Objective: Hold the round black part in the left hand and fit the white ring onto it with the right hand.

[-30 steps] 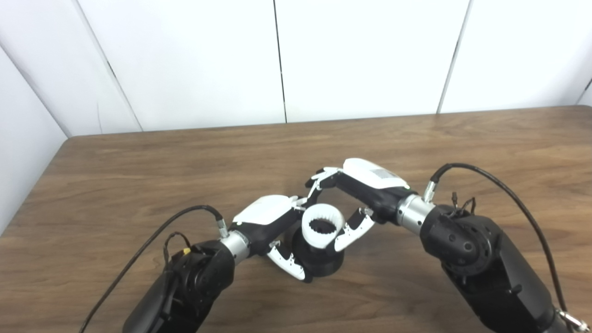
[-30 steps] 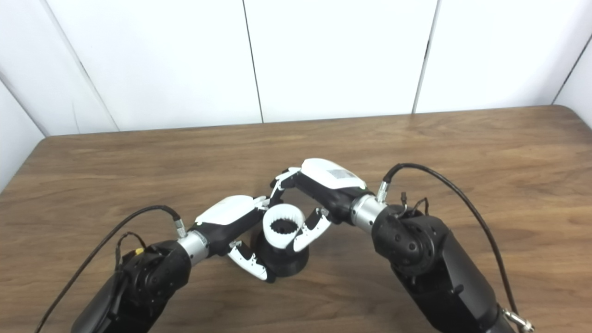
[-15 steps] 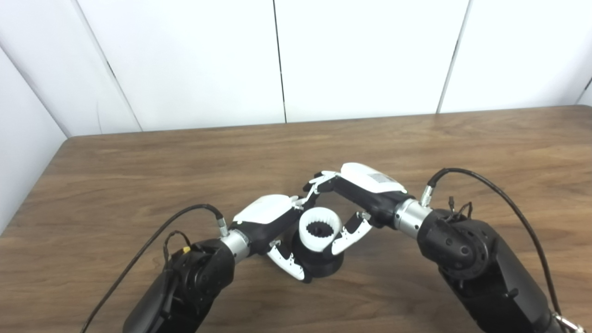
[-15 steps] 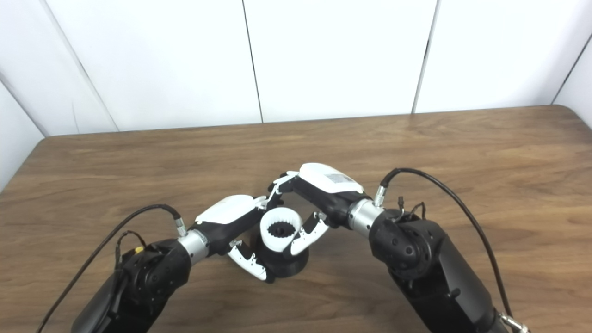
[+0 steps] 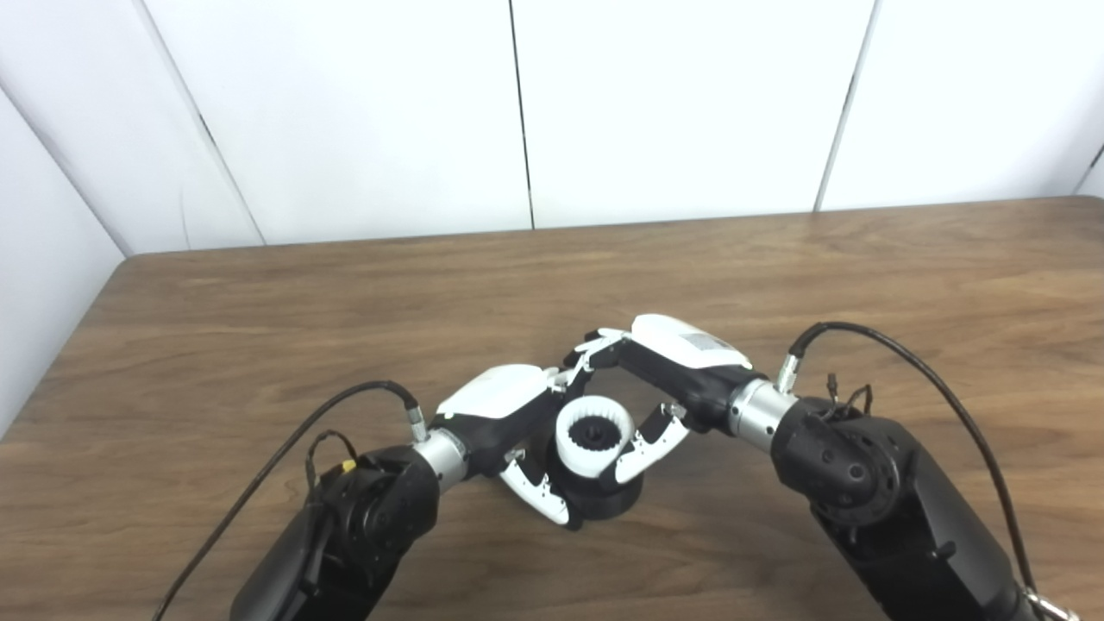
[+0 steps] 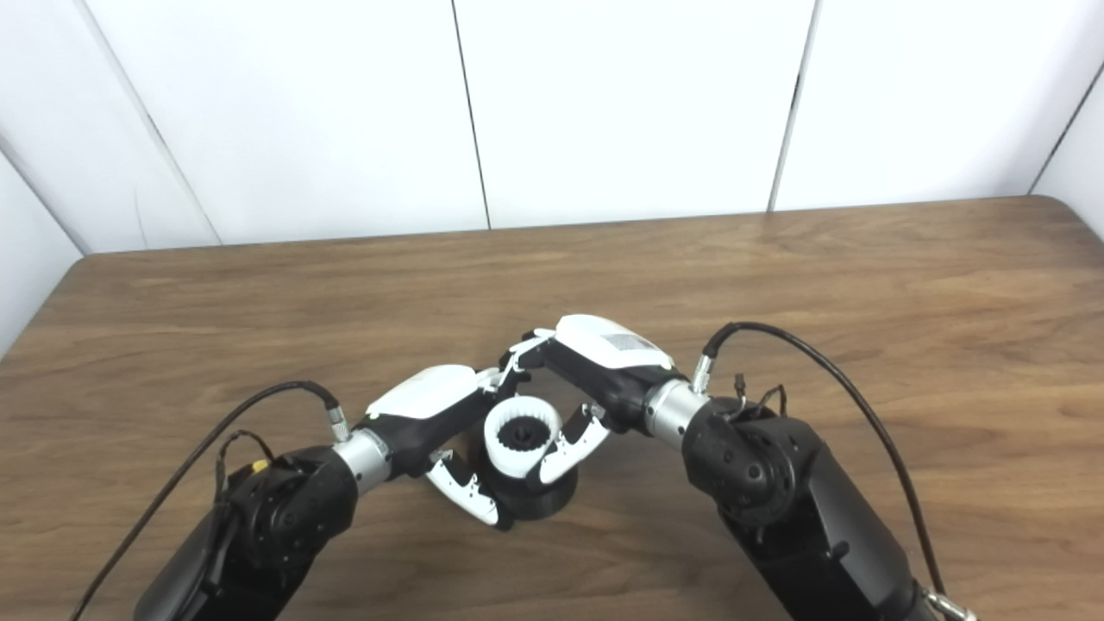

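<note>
Wooden table (image 5: 259, 328) surrounds both hands.

The white ring (image 5: 593, 435) (toothed inside) sits upright atop the round black part (image 5: 604, 500), near the table's front.

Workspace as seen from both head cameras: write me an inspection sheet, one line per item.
Surface: brown wooden table, wood grain visible.
Job's things: round black part stands on the table; white ring, toothed inside, sits on top of it with the black part's centre showing through.
Clutter: nothing seen.
Hands: left robot hand wraps the black part from the left side; right robot hand grips the white ring between fingers and thumb.
Cables: a black cable loops from the left wrist, another black cable from the right wrist; both hang clear of the parts.
Surroundings: white wall panels with dark seams behind the table.
</note>
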Robot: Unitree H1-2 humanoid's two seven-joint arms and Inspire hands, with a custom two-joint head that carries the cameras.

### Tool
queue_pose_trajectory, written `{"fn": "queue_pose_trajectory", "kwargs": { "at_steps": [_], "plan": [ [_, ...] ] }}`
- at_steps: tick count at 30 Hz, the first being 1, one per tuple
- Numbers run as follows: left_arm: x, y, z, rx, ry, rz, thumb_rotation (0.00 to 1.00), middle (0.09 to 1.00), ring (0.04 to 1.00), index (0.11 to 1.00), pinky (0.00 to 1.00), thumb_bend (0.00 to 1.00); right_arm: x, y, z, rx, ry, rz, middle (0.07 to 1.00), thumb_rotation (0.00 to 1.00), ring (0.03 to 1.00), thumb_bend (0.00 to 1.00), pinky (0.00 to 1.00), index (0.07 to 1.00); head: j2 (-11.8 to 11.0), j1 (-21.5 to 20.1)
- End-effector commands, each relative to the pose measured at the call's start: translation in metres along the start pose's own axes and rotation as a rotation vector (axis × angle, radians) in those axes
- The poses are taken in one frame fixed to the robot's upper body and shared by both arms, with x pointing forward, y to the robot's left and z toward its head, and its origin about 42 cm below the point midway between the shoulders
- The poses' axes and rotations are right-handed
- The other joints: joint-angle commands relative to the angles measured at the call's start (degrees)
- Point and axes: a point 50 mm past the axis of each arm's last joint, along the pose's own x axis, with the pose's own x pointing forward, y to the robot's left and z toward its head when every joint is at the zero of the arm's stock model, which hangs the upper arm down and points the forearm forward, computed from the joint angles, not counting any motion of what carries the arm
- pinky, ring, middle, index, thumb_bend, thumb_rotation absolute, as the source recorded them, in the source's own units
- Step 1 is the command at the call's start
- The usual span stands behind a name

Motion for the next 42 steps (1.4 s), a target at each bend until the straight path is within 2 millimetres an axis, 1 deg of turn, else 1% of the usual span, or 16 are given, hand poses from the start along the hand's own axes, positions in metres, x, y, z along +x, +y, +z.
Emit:
{"fn": "queue_pose_trajectory", "kwargs": {
  "at_steps": [1, 9, 17, 18, 19, 20, 21, 23, 32, 42],
  "plan": [
    [0.0007, 0.0135, 0.0091, 0.03, -0.032, 0.019, 0.24, 0.992, 1.0, 0.71, 0.99, 0.93, 0.0028, -0.0133, 0.0106, -0.034, -0.054, -0.047, 0.851, 0.15, 0.952, 0.52, 0.88, 0.491, 0.0, -0.1],
    [0.0009, 0.0129, 0.0061, 0.025, -0.033, 0.024, 0.23, 0.987, 1.0, 0.701, 1.0, 0.93, 0.0023, -0.0051, 0.0072, -0.034, -0.047, -0.036, 0.847, 0.15, 0.945, 0.52, 0.86, 0.491, -0.1, 0.0],
    [0.0017, 0.0134, 0.0067, 0.034, -0.033, 0.025, 0.25, 0.984, 1.0, 0.703, 1.0, 0.93, 0.0028, -0.0056, 0.0052, -0.039, -0.042, -0.026, 0.846, 0.15, 0.938, 0.52, 0.86, 0.494, 0.0, -0.2],
    [0.0019, 0.0134, 0.0067, 0.031, -0.033, 0.026, 0.25, 0.983, 1.0, 0.703, 1.0, 0.93, 0.0029, -0.0059, 0.005, -0.038, -0.041, -0.024, 0.846, 0.17, 0.938, 0.6, 0.86, 0.52, -0.2, -0.1],
    [0.0021, 0.0132, 0.0066, 0.028, -0.033, 0.027, 0.25, 0.983, 1.0, 0.703, 1.0, 0.93, 0.003, -0.006, 0.0046, -0.037, -0.041, -0.023, 0.846, 0.21, 0.937, 0.75, 0.86, 0.572, -0.2, -0.2],
    [0.0021, 0.0133, 0.0066, 0.026, -0.031, 0.024, 0.25, 0.984, 1.0, 0.704, 1.0, 0.93, 0.003, -0.006, 0.0043, -0.035, -0.041, -0.02, 0.847, 0.23, 0.937, 0.84, 0.86, 0.601, -0.2, -0.2],
    [0.0022, 0.0134, 0.0067, 0.028, -0.031, 0.023, 0.25, 0.986, 1.0, 0.706, 1.0, 0.93, 0.003, -0.006, 0.004, -0.034, -0.041, -0.018, 0.848, 0.24, 0.937, 0.88, 0.86, 0.617, -0.2, -0.2],
    [0.0022, 0.0139, 0.0068, 0.03, -0.03, 0.021, 0.26, 0.987, 1.0, 0.707, 1.0, 0.93, 0.003, -0.0058, 0.0041, -0.03, -0.041, -0.017, 0.85, 0.26, 0.935, 0.92, 0.86, 0.636, -0.2, -0.1],
    [0.002, 0.0148, 0.0072, 0.032, -0.027, 0.022, 0.25, 0.989, 1.0, 0.713, 1.0, 0.93, 0.0029, -0.0061, 0.0042, -0.009, -0.043, -0.021, 0.864, 0.3, 0.937, 1.0, 0.87, 0.671, -0.2, -0.1],
    [0.0018, 0.0135, 0.006, 0.027, -0.032, 0.02, 0.27, 0.996, 1.0, 0.707, 1.0, 0.94, 0.0003, -0.0093, 0.0036, -0.017, -0.047, -0.027, 0.898, 0.34, 0.946, 1.0, 0.84, 0.732, -0.1, -0.1]
  ]
}}
